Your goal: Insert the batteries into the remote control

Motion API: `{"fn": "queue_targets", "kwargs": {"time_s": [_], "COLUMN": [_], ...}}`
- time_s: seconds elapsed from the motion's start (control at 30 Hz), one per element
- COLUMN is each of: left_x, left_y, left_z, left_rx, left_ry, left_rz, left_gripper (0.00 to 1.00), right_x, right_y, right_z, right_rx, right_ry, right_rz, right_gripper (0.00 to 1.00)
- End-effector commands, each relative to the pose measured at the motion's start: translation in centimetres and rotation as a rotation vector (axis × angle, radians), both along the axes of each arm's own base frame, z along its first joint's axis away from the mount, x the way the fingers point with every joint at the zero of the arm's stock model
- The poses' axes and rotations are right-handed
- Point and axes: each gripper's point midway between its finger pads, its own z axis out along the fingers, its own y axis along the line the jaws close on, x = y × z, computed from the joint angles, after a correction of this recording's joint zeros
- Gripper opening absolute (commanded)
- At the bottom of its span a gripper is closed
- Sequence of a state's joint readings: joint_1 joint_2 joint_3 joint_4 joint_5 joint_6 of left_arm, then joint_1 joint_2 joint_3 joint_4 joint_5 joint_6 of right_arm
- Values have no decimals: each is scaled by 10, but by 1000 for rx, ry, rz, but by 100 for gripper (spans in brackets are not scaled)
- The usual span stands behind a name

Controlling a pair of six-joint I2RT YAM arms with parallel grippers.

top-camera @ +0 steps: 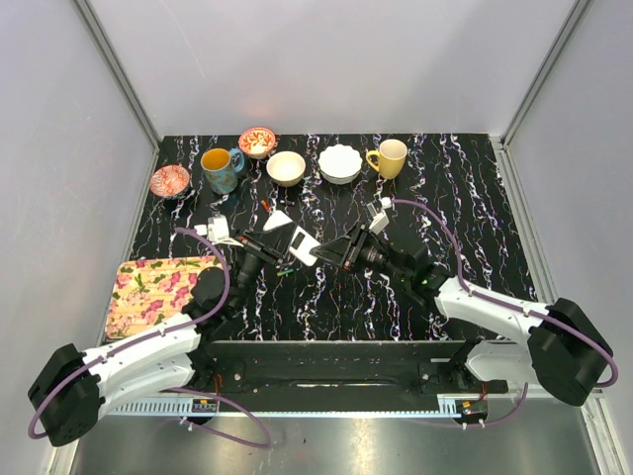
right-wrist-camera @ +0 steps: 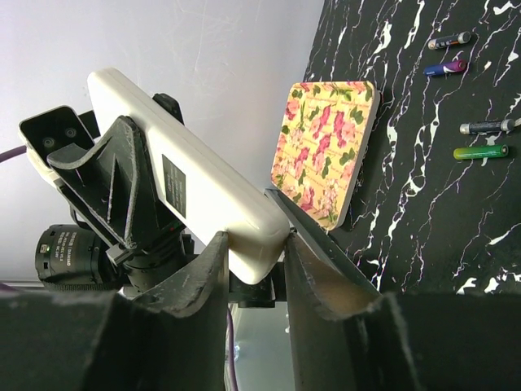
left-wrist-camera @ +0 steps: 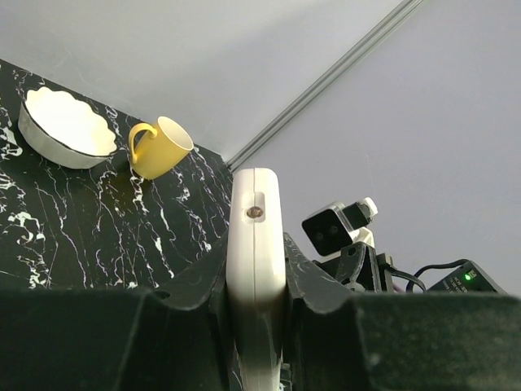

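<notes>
Over black marbled table (top-camera: 475,198), remote control (top-camera: 302,244) between both arms' jaws

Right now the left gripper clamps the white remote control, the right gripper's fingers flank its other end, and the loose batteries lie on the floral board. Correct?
Not quite. The batteries lie on the black marbled table, beside the floral board, not on it; the right wrist view shows this. The left gripper does clamp the white remote control, and the right gripper flanks its other end.

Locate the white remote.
Top view, centre: the slim white plastic remote control is clamped in the left pincer, its other end in the right pincer.
</notes>
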State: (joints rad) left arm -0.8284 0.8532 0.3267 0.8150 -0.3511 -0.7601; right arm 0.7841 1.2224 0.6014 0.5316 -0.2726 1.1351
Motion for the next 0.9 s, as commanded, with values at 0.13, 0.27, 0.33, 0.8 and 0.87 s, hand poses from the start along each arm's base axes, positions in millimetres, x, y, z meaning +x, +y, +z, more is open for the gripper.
{"fn": "queue_targets", "kwargs": {"time_s": [0.13,0.27,0.33,0.8,0.87], "left_x": [-12,-12,-12,-12,-12], "left_y": [7,7,5,-2,-3], "left_z": [53,55,55,43,42], "left_rx": [-114,-119,-119,-119,-120], "left_ry": [-114,-116,-117,-88,-84], "left_rz": [-16,-17,-22,-52,-59], "left_gripper": [0,0,0,0,0], "right_x": [-10,-13,-13,-6,-6], "right_y": [-8,-9,-9,-5,-6], "right_z": [-11,-13,-12,21,25], "right_rx": [-27,-28,-28,85,101], "right_ry": [4,7,5,-40,-53], "right_rz": [17,23,25,10,7], "right_gripper": [0,0,0,60,61]}}
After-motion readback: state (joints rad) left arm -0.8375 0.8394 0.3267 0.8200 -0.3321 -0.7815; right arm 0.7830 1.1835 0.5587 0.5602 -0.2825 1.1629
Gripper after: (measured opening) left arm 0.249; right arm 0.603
